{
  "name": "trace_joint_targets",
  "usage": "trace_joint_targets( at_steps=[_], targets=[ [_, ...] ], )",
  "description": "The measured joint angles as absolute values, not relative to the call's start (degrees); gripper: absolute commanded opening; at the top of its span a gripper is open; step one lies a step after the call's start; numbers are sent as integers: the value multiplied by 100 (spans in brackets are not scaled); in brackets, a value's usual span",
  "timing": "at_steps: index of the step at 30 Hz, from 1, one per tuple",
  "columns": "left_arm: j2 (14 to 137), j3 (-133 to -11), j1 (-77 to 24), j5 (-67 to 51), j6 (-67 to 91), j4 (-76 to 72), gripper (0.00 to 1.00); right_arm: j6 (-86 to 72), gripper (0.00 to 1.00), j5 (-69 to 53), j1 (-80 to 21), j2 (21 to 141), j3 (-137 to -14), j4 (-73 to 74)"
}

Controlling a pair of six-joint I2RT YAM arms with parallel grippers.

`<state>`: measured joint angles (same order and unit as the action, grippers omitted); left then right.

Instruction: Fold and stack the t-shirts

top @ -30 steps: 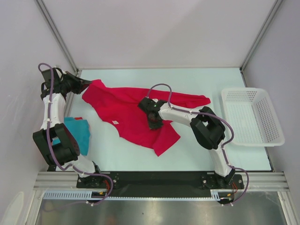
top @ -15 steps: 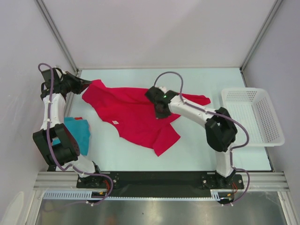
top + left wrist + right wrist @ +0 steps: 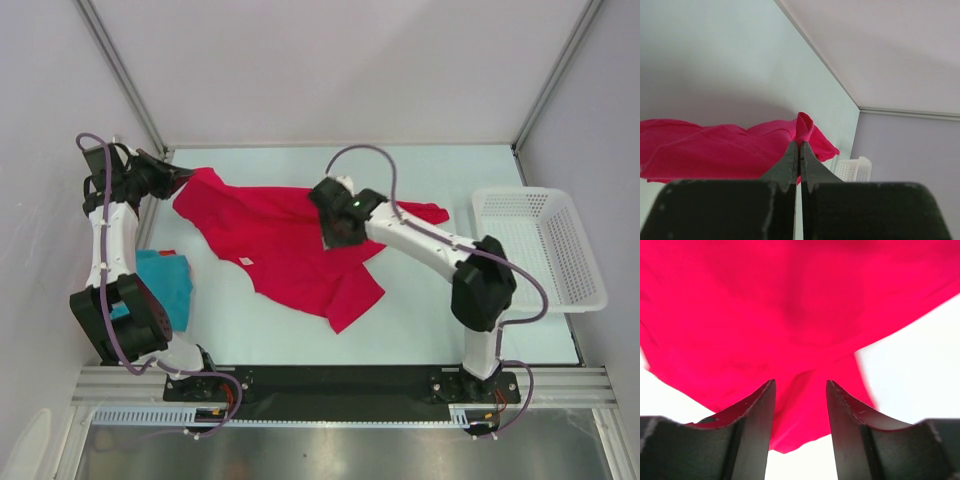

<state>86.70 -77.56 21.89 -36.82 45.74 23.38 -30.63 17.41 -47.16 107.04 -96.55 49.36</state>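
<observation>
One crimson-pink t-shirt [image 3: 285, 245] lies spread on the table [image 3: 440, 310].
Left gripper [image 3: 799, 146] is clamped on its far-left edge; right gripper [image 3: 800, 390] hangs parted over its middle. Teal-blue t-shirt [image 3: 170, 280] lies near-left, apart. Bare table separates the hem from the white mesh basket [image 3: 540, 245].

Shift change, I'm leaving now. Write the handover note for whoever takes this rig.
Left hand: shut on a corner of the crimson shirt, at far left.
Right hand: open over the shirt, gripping nothing.
Teal shirt: near the left edge, partly hidden by the left arm.
Done: nothing stacked; the crimson shirt is spread out but rumpled and unfolded.
Left: flatten and fold the crimson shirt, then stack the shirts.
</observation>
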Motion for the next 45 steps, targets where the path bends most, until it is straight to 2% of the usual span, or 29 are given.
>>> trace_joint_targets(
  at_steps=[10,34,38,45],
  targets=[
    [8643,-7644,2235,-3732,4451,2377,0,-3393,53,1256,-5325,11386,-8750,4648],
    [8624,-7472,2311,-3776,4342,2368,0,-3245,51,1350,-5325,12217,-9411,4600],
    [8624,-7467,2316,-3776,4342,2368,0,-3188,49,1468,-5223,12219,-9454,4613],
    [8624,-7424,2331,-3776,4342,2355,0,-3118,33,1586,-5050,12219,-9456,4613]
  ],
)
